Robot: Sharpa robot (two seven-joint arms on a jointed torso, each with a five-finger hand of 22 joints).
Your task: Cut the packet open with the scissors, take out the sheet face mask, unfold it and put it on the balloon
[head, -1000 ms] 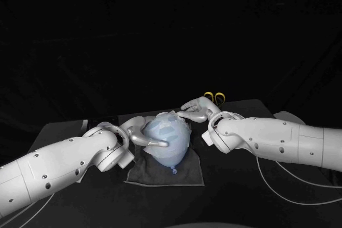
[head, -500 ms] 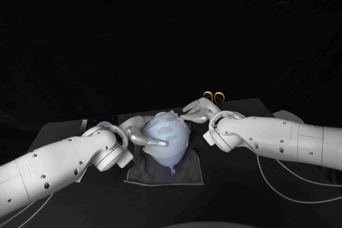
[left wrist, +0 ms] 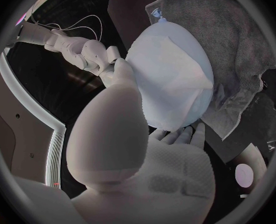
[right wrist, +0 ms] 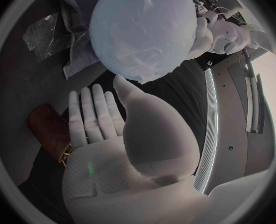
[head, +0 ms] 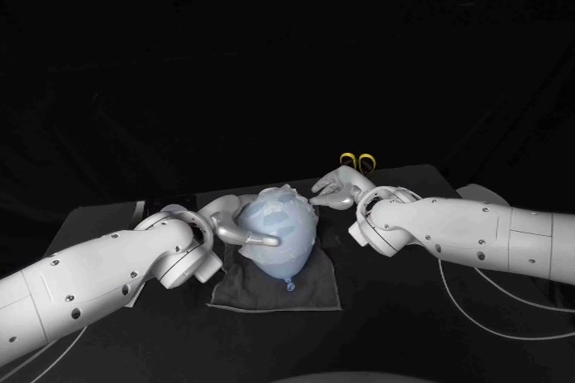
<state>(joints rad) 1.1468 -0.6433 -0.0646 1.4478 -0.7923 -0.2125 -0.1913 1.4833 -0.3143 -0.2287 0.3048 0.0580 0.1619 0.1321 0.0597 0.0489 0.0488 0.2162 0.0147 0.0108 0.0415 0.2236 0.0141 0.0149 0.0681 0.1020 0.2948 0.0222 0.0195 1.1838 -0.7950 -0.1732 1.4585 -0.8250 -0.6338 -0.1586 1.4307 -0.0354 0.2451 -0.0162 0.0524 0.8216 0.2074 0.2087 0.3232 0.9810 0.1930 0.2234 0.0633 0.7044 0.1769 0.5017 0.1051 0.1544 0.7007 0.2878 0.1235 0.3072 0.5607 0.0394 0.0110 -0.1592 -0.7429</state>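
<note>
Resting on fuzzy grey cloth: rounded balloon w/ wrinkled sheet mask.

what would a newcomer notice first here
A pale balloon, the sheet mask draped over it, lies mid-table on a dark towel. The left hand holds its side; the right hand hovers open by its far end, yellow scissor handles behind.
</note>
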